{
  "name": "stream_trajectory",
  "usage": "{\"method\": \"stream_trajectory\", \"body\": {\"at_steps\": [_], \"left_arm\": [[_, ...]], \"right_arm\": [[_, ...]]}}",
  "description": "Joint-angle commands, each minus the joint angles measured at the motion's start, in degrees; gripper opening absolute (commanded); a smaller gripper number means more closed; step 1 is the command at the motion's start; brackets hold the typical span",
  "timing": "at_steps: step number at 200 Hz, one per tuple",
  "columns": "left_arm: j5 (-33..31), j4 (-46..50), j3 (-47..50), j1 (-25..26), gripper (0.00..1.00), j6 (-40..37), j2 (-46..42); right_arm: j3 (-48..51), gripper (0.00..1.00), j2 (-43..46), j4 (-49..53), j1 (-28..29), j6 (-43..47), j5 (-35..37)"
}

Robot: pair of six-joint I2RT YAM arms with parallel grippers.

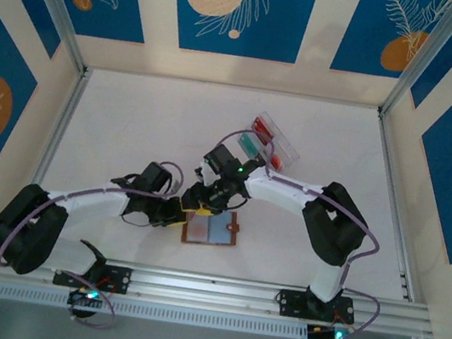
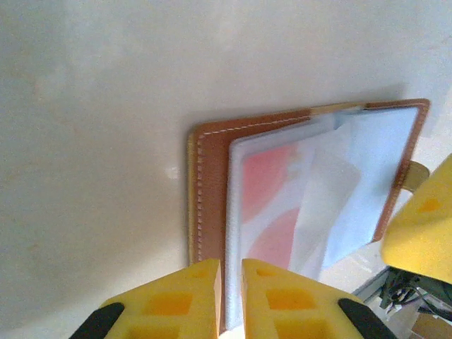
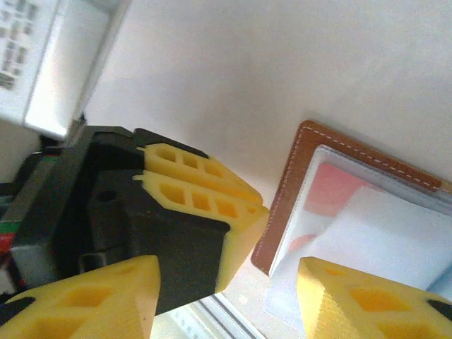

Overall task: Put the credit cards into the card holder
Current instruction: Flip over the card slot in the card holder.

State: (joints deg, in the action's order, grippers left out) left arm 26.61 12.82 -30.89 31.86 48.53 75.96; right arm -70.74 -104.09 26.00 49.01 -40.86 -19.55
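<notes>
The brown card holder lies open on the table, pale inside up. A red credit card shows through its translucent sleeve. My left gripper is at the holder's left edge, its yellow fingers nearly together with the leather and sleeve edge between them. My right gripper hovers open just above that corner of the holder, nothing between its fingers. One of its fingers shows at the holder's upper left. A red card and a teal card sit in the clear tray.
The clear plastic tray stands behind the grippers, right of centre. An aluminium rail runs along the near table edge, close to the holder. Both arms meet low over the middle of the white table.
</notes>
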Motion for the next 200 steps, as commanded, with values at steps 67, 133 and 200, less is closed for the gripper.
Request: {"method": "stream_trajectory", "body": {"at_steps": [67,133,200], "left_arm": [[-3.0,13.4,-4.9,-2.2,0.15,-5.8,-4.4],[-2.2,13.5,-8.3,0.1,0.16,-6.1,-3.2],[-1.1,6.1,-9.0,3.4,0.14,-3.8,6.0]], "right_arm": [[5.4,0.02,4.1,8.5,-1.0,1.2,9.6],[-0.8,0.08,-6.2,7.8,3.1,1.5,11.0],[-1.1,0.28,-7.5,7.4,2.5,1.6,8.5]]}}
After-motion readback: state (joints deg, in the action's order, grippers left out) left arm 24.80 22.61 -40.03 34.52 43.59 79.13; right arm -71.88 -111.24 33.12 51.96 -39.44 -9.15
